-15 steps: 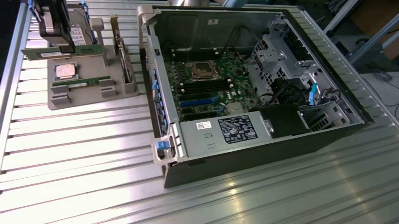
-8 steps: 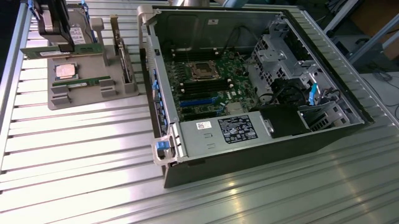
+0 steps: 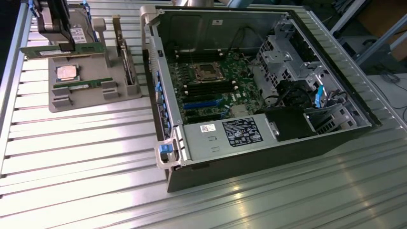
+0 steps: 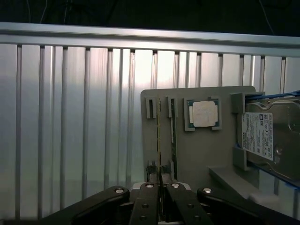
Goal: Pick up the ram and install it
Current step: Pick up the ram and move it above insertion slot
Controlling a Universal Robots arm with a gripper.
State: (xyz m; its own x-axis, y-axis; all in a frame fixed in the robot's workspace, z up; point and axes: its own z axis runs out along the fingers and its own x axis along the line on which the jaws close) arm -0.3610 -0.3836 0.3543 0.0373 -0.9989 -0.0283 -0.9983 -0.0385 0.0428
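Ribbed aluminium slats make up the tabletop point(image 3: 95, 157), which carries a grey holder point(image 3: 89, 98) towards the exterior view's left and an open computer case point(image 3: 254, 162) beside it on the exterior view's right.

The pincer point(image 4: 161, 183) is closed tight on the ram point(image 3: 41, 50), its two fingers point(image 4: 149, 197) pressed against the thin board from either side. In the wrist view the ram point(image 4: 159, 140) is seen edge-on, running straight out from between the fingertips and over the holder point(image 4: 197, 154). In the exterior view it hangs level and appears to be raised above the holder, near the holder's far end.

A second ram point(image 3: 83, 84) sits in a slot of the holder, lying on its long edge between two grey supports. It also shows edge-on in the wrist view point(image 4: 172, 133), just beside the held one.

A square silver processor chip point(image 3: 66, 72) lies flat in its recess next to the slots. A hard drive point(image 4: 269, 140) with a white label stands at the holder's end, beyond the chip.

Inside the case the green mainboard point(image 3: 210, 93) lies open to view. A grey power supply point(image 3: 229, 136) with a dark label sits along the case's near side
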